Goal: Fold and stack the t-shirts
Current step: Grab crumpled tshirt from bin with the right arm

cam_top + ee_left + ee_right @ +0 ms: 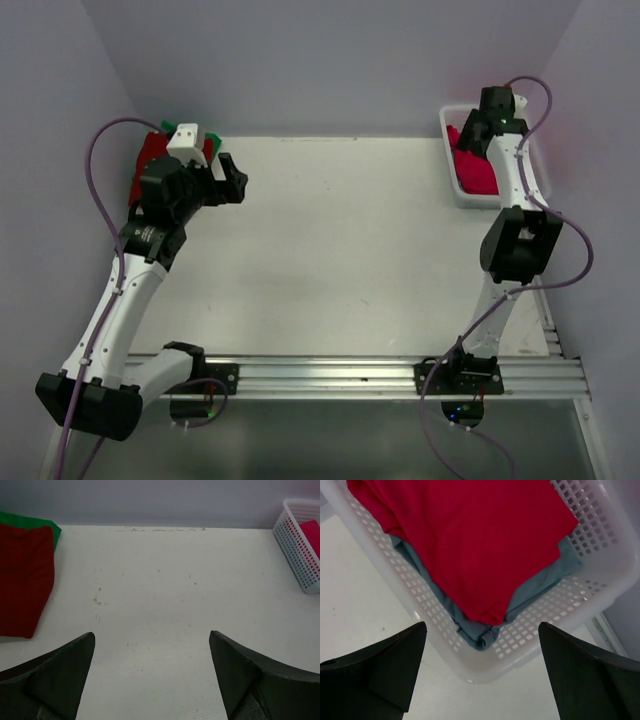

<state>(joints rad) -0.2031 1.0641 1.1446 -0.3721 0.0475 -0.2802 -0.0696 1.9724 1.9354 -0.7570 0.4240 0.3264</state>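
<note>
**A:** Item one, the left gripper (151, 647)?

**B:** Jaws wide apart, nothing between them but bare table (340, 250). It hangs over the far-left part of the table.

**A:** The shirts nearest it?

**B:** Dark red t-shirt (25, 580), one, folded at the table's far-left corner. It lies left of the left finger and clear of it. Green t-shirt (52, 529), one, lies under the red with only an edge showing along the far side. The two are stacked and touching.

**A:** Item two, the right gripper (481, 626)?

**B:** Jaws spread wide too, clamped on nothing. It is poised above the near rim of the basket (470, 667).

**A:** The basket's contents?

**B:** Crimson-pink t-shirt (470, 540), one, on top and loosely crumpled, lying ahead of the fingertips. I cannot tell if they touch it. Grey-blue cloth (540, 587), one piece, lies beneath it and shows at the near edge.

**A:** Tally?

**B:** T-shirts seen in red, green and pink: three. Grey-blue cloth: one. White latticed basket: one, at the table's far-right corner. Grippers: two.
</note>
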